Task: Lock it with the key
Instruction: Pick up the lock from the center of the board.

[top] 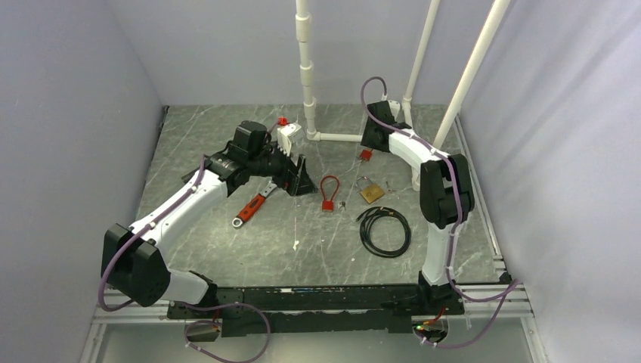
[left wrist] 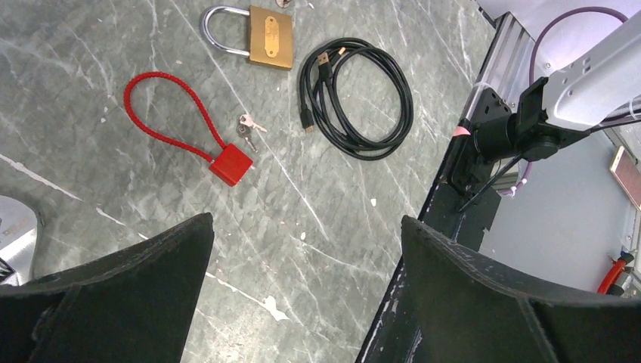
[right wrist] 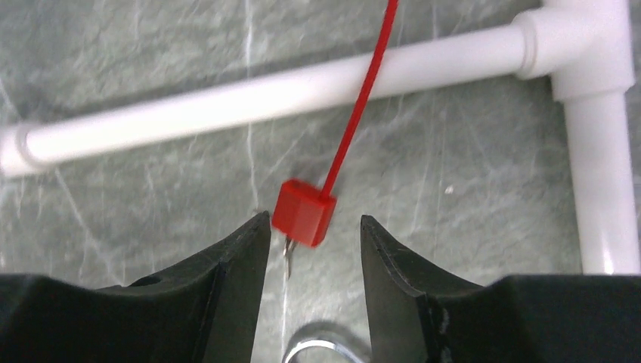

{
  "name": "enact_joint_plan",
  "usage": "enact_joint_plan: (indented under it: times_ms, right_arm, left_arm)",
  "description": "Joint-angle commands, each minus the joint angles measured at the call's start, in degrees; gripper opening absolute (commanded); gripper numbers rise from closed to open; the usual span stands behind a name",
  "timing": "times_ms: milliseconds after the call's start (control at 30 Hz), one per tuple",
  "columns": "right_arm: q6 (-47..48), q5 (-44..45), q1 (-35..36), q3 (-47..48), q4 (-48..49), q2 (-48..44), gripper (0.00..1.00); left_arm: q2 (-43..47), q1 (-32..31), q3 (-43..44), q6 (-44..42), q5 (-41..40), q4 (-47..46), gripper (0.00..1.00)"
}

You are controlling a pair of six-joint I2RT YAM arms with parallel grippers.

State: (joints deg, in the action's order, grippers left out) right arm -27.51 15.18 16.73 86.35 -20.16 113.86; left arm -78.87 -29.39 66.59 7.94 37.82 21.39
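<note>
Pale lilac walls box in your grey marbled desk, with a frame of white pipe standing at the back. Your right jaws stand apart on either side of the small red lock, close to it but not touching. Its thin red cord runs up and over the pipe, so the lock looks tethered there, within the arm's reach; whether it rests on the desk or hangs just clear, I cannot tell. A sliver of metal under the lock body looks like the key seated in its base. I judge that is why the jaws sit square on it, ready to pinch body or key for the turn. A shiny curve at the bottom edge of the right wrist view is too cut off to name. Your left jaws are spread wide with nothing between them, hovering above the desk and looking down on the spare items: a red cable lock, what look like 2 small keys just beside it, a brass padlock and a coiled black cable. A red-handled wrench lies near the left arm. That arm seems placed to keep out of the way, not to help. No box, tray or bin shows; everything lies loose on the desk or is strung from the pipe. Close gently, because the lock could swing on its cord and slip sideways.
</note>
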Motion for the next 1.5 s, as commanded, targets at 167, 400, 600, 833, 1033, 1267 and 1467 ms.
enact_joint_plan:
  times_ms: [167, 400, 600, 833, 1033, 1267, 1467]
  right_arm:
    - [-0.99, 2.01, -2.58, 6.14, 1.17, 5.53, 0.47]
    - [-1.37, 0.34, -2.74, 6.71, 1.71, 8.34, 0.43]
    - [-2.16, -1.80, -3.20, 6.60, 1.92, 9.08, 0.30]
    - [-2.84, -2.24, -3.42, 7.20, 1.18, 7.58, 0.00]
    - [-2.38, -6.54, -3.37, -1.73, 7.29, -3.67, 0.00]
    - [6.19, -14.38, -3.11, -10.39, 8.24, -16.54, 0.00]
    - [18.81, -24.66, -2.86, -18.38, 7.44, -30.86, 0.00]
  left_arm:
    - [1.64, 0.21, 0.58, -3.38, 2.51, -0.30, 0.97]
    - [1.02, 0.76, 0.88, -3.75, 1.85, -0.18, 0.97]
    - [1.00, 1.42, 1.73, -4.79, 1.46, 1.29, 0.97]
    - [1.08, 2.18, 3.26, -5.29, 1.62, 2.85, 0.97]
    - [2.40, 2.90, 4.16, -6.03, 1.84, 3.88, 0.97]
    - [4.08, 4.75, 5.40, -6.10, 5.79, 4.42, 0.99]
    - [5.74, 6.89, 9.67, -12.60, 11.39, 7.68, 0.99]
